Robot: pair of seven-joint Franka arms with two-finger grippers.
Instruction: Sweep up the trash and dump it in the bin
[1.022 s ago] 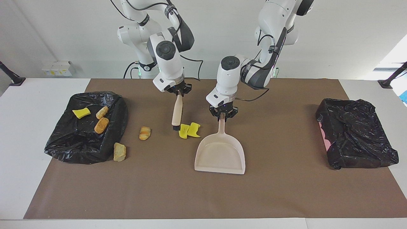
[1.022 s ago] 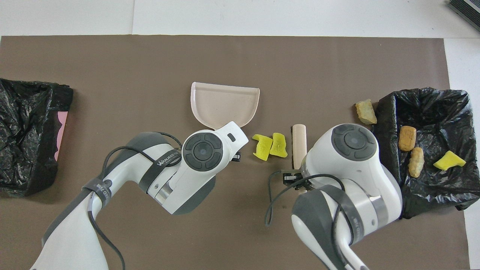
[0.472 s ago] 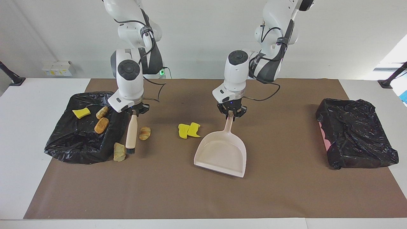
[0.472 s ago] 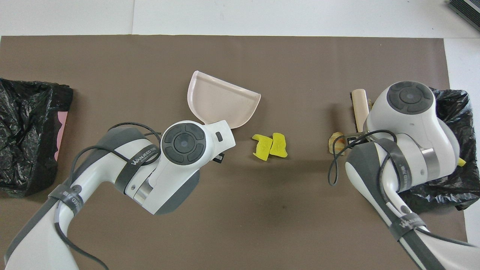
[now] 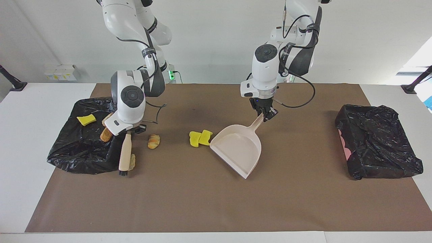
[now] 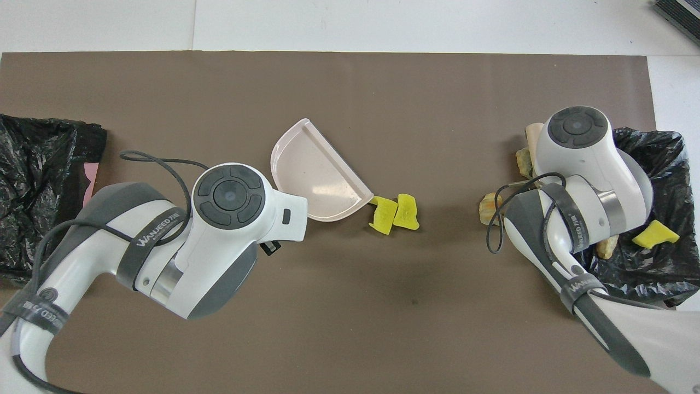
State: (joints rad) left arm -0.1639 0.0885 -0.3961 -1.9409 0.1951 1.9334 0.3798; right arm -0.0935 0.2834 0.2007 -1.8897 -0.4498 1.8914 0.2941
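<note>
Left jaws [image 5: 265, 115] gripping dustpan [image 5: 239, 147], mouth corner beside yellow chunks [image 5: 200, 138]

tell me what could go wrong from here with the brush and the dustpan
1. The beige wooden-handled brush in the right gripper stands at the tan pastry lump right beside the black bag-lined bin; a stroke could jam the lump against the bag.
2. The beige plastic dustpan in the left gripper has its lip at the two yellow spongy chunks; it may shove them away rather than catch them.
</note>
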